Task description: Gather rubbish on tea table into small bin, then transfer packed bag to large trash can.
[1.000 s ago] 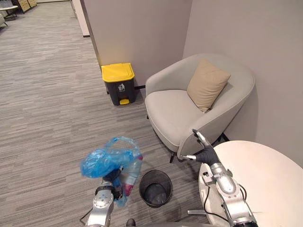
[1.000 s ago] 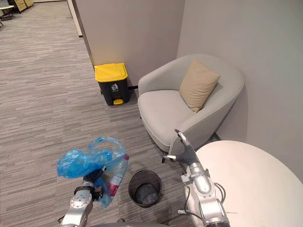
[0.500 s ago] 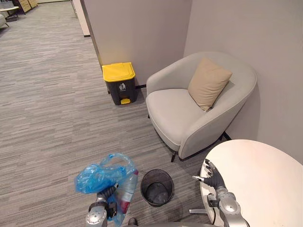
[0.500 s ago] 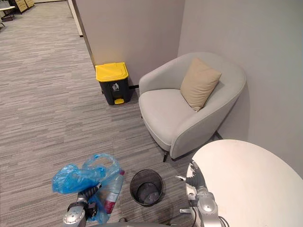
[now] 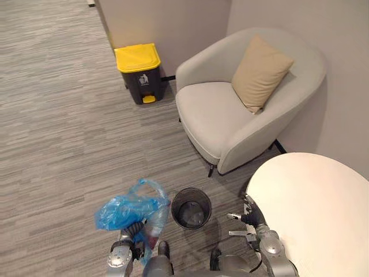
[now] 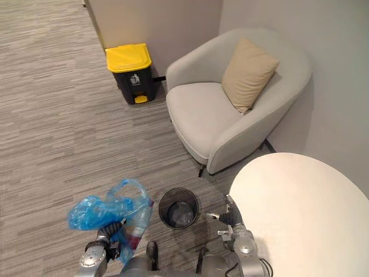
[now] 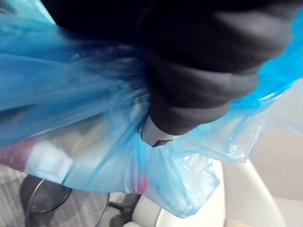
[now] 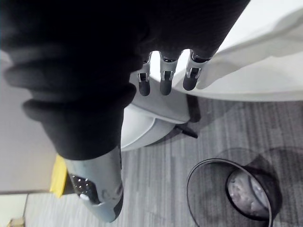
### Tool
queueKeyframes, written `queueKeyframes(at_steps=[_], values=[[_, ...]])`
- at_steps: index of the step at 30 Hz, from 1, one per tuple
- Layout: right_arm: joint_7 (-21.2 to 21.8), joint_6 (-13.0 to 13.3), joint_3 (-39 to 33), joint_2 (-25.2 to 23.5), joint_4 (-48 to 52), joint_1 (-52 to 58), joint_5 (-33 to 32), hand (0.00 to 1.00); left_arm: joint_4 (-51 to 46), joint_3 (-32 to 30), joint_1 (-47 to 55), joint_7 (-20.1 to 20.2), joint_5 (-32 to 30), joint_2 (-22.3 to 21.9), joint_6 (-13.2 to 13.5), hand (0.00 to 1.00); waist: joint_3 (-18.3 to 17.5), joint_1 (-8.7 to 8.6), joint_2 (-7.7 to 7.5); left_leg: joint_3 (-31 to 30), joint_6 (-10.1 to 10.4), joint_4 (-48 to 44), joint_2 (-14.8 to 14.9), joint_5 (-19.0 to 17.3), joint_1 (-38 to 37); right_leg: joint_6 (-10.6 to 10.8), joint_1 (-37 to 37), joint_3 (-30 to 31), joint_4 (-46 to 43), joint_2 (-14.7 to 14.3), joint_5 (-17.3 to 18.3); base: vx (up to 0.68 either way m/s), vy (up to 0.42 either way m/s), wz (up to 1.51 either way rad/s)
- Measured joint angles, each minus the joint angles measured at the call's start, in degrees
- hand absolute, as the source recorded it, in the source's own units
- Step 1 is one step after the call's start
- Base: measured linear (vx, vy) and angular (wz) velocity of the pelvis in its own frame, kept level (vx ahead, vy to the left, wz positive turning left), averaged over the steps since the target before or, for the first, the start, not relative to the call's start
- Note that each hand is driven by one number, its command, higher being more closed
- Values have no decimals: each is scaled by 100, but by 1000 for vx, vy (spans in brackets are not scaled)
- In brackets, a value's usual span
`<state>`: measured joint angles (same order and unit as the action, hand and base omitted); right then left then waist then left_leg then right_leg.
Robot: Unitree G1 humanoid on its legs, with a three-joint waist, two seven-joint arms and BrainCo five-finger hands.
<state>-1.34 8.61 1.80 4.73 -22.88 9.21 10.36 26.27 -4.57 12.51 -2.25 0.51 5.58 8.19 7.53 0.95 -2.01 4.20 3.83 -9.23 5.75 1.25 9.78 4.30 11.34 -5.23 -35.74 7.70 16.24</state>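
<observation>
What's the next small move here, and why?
Probably turn left to get around the small bin, toward the yellow-lidded trash can: the left hand grips the blue bag beside the small bin, and the can stands far ahead by the wall. The right hand is open by the table.

You have one sign to go on: a small white pictogram (image 5: 143, 79) on the dark front of the large trash can (image 5: 137, 57), the one with the yellow lid that stands by the wall near the armchair (image 5: 219, 115). It looks like a figure beside a bin, but you cannot make out its details or read any lettering around it. Inside the blue bag (image 5: 124, 208) you can see a bottle (image 5: 155, 218) with a pink label, and its print is too small to read.
</observation>
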Motion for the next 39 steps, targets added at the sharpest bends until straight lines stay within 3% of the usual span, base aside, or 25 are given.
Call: queueKeyframes(at_steps=[1, 2, 3, 5, 7, 9, 11, 12, 14, 16, 17, 19, 24, 33, 37, 39], values=[[0, 0, 78, 7, 70, -21, 0, 0, -126, -10, 2, -49, 4, 0, 1, 100, -20, 41, -124, -101, 41, -218, -45, -27, 205, 53, -3, 129, -12, 3, 220, -113, -229, 61], [-28, -6, 100, 37, 180, -110, -3, 0, -175, -76, -15, -65, 5, -48, -1, 100, 6, 199, -79, -204, 62, -337, -49, -27, 449, -62, -82, 184, 285, -111, 388, -235, -226, 45], [-71, -6, 100, 65, 250, -137, -3, 0, -198, -67, -11, -72, 5, -191, -3, 100, 57, 300, 72, -275, 133, -370, 43, 23, 478, -229, -204, 161, 596, -283, 404, -199, -156, 29], [-220, -6, 112, 229, 451, -75, -24, 0, -404, 12, 178, -120, 11, -516, 0, 100, 43, 323, 437, -576, 278, -228, 318, 332, 643, -423, -354, -351, 1040, -581, 104, -282, -191, 65], [-291, -25, 81, 237, 474, -87, -66, 0, -505, 53, 238, -165, 138, -526, -1, 100, 60, 305, 407, -241, 165, 364, 456, 73, 623, -613, -304, -756, 1217, -546, -29, -253, -152, 110], [-395, -39, -43, 254, 600, -105, -74, 0, -588, 70, 122, -166, 170, -523, -2, 100, 136, 303, 285, 350, 85, -345, 530, 32, 817, -728, -287, -1085, 1456, -367, -250, -118, -95, 98], [-424, -49, -149, 250, 808, -83, -76, 0, -720, 58, 217, -166, 169, -520, -1, 100, 135, 299, 317, 612, -98, -1163, 584, -213, 668, -756, -294, -1297, 1487, -301, -311, -91, -1, 66], [-470, -38, -153, 241, 911, -73, -76, 0, -778, 61, 213, -163, 165, -512, -1, 100, 126, 253, 336, 747, -176, -1402, 636, -610, 519, -756, -302, -1449, 1471, -267, -312, -98, 46, 63], [-489, -41, -197, 196, 854, -63, -76, 0, -774, 175, 113, -161, 164, -454, -5, 100, 130, 256, 297, 865, -165, -1599, 651, -925, 339, -689, -323, -1660, 1475, -132, -352, -100, 111, 66], [-495, -39, -348, 128, 797, -67, -76, 0, -766, 287, 81, -155, 162, -418, 0, 100, 114, 203, 308, 1127, -170, -1516, 654, -1021, 127, -561, -347, -1835, 1500, 13, -421, -82, 155, 65], [-496, -36, -435, 104, 519, -104, -80, 0, -572, 286, 10, -159, 162, -402, 7, 100, 68, 80, 382, 1246, -47, -1039, 581, -997, -47, -404, -412, -1943, 1657, 26, -521, -54, 146, 55], [-487, -89, -446, 0, 22, -227, -83, 0, -145, 296, -142, -160, 149, -190, -10, 100, -4, 70, 274, 1239, -107, -381, 291, -657, -254, -252, -597, -1973, 2202, 39, -852, -55, 171, 37], [-488, -148, -715, 7, -397, -232, -85, 0, 158, 291, -130, -155, 103, 79, -14, 100, -31, 1, 260, 1199, -248, 297, -33, -297, -586, -146, -951, -1981, 2944, 48, -1367, -44, 110, 6], [-466, -259, -807, 7, -793, -296, -84, 0, 361, 265, -103, -152, 96, 172, -16, 100, -57, 6, 204, 1006, -203, 920, -104, 105, -718, -219, -957, -2153, 3097, -47, -1471, -65, 0, 8], [-465, -261, -810, 12, -793, -401, -84, 0, 357, 153, 1, -152, 97, 170, -20, 100, -69, 9, 144, 984, -227, 681, -88, 12, -410, -127, -691, -2147, 2923, 39, -1319, -29, 17, 3], [-465, -277, -810, 15, -794, -397, -83, 0, 352, 151, 31, -151, 97, 151, -30, 100, -53, 5, 116, 966, -265, 295, -102, -252, -214, -23, -517, -2082, 2505, 175, -1021, 30, 50, 16]])
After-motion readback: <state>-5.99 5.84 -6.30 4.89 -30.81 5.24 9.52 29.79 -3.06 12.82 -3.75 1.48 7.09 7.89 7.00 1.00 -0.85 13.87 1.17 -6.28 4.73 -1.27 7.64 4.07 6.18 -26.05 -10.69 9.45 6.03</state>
